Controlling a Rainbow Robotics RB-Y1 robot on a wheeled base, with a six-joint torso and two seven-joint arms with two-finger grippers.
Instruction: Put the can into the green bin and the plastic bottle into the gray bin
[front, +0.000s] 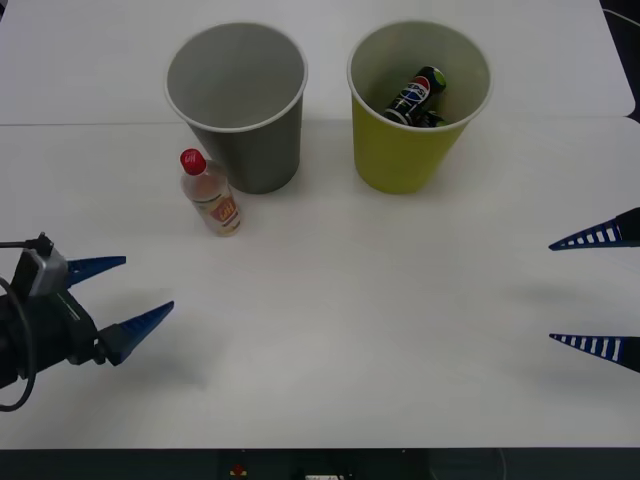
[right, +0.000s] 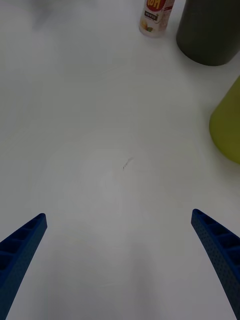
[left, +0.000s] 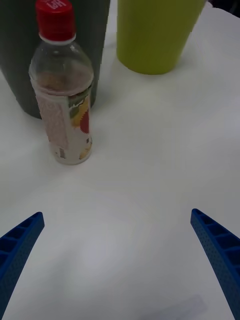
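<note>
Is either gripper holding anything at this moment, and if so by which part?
Nothing is held. The left gripper and right gripper are both open over bare table; the bottle stands free and the can lies in the green bin.

1. The can (front: 418, 96) inside the green bin (front: 412, 150) carries a round red, white and blue Pepsi-style logo – no letters can be read
2. The plastic bottle (left: 63, 90) has white marks on its red cap and label – not readable

Upright plastic bottle (left: 64, 85) beside gray bin (left: 17, 65)
</note>
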